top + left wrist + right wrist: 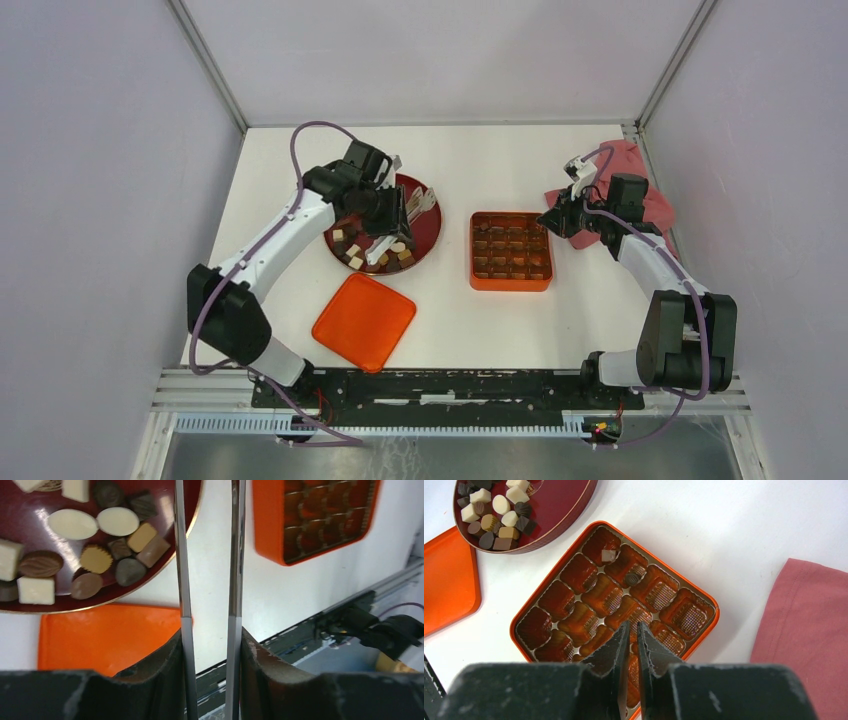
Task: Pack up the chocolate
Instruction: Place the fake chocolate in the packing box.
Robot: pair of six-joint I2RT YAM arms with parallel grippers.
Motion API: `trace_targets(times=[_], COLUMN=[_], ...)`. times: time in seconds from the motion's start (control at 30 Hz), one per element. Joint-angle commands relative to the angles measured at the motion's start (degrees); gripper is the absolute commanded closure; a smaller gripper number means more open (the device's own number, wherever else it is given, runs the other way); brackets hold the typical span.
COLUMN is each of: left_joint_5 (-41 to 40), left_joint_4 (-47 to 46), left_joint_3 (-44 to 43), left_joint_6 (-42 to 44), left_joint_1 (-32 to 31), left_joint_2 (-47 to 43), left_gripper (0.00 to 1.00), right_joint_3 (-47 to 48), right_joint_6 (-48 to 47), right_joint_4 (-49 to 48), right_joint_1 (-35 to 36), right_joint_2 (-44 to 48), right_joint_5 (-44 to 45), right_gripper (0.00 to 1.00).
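Nearest the arm bases, the square orange lid (364,320) lies flat on the white table (450,330), at 6 o'clock from the round dark red plate (428,235). Most of the chocolate (73,524) is piled on that plate, toward its 7 o'clock side: cream ovals, white and tan cubes and dark brown rounds, crowded against one another. The left gripper (392,228) hangs over the plate. In its wrist view the two long, thin arms of the metal tongs it holds run parallel with a clear gap and nothing between them, and their tips are cut off by the frame's top edge.

At 3 o'clock from the plate, and apart from it, sits the square orange box (510,285) with its grid of compartments. Two pieces lie in it: a tan cube (608,555) at the corner compartment closest to the plate, and a dark round piece (632,578) just beside it, further in. The right gripper (633,627) hovers above the box's 2 o'clock corner. Its fingers are drawn almost together, with only a thin slit between them, and they grip nothing. Beyond it, at 2 o'clock from the box, a pink cloth (640,175) lies crumpled on the table.
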State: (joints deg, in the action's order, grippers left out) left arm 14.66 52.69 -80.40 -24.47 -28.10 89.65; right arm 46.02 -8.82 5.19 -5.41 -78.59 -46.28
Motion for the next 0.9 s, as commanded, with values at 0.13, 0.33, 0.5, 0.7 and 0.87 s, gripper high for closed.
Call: trace_targets(times=[0.13,0.33,0.5,0.7,0.87], left_joint_5=[9.5,5.3,0.3,-11.0,-17.2], left_joint_4=[-15.8,-23.9,-26.2,-19.1,-16.8], left_joint_3=[0.5,-2.3,-5.2,-12.3,-15.5], left_joint_6=[-8.5,-11.9,-13.0,-12.3,-11.4], left_joint_1=[-4.1,-12.1,-17.5,-23.1,-25.9], left_joint_2=[-3.4,2.0,7.3,14.1,17.7], left_gripper=[0.98,0.98,0.98,0.98,0.98], right_joint_3=[0.8,0.7,-0.3,-1.9,-1.7], right_joint_6=[-0.1,1.2,4.0,4.9,5.1], right_joint_4=[-0.6,-0.6,-1.8,-3.3,-3.4], right_joint_1=[-0.6,-1.6,-2.8,-3.1,-3.1], right_joint_2=[0.7,1.2,1.6,1.8,1.6], right_joint_5=[3.9,9.3,16.4,16.6,15.6], right_gripper=[0.85,0.85,0.83,0.83,0.82])
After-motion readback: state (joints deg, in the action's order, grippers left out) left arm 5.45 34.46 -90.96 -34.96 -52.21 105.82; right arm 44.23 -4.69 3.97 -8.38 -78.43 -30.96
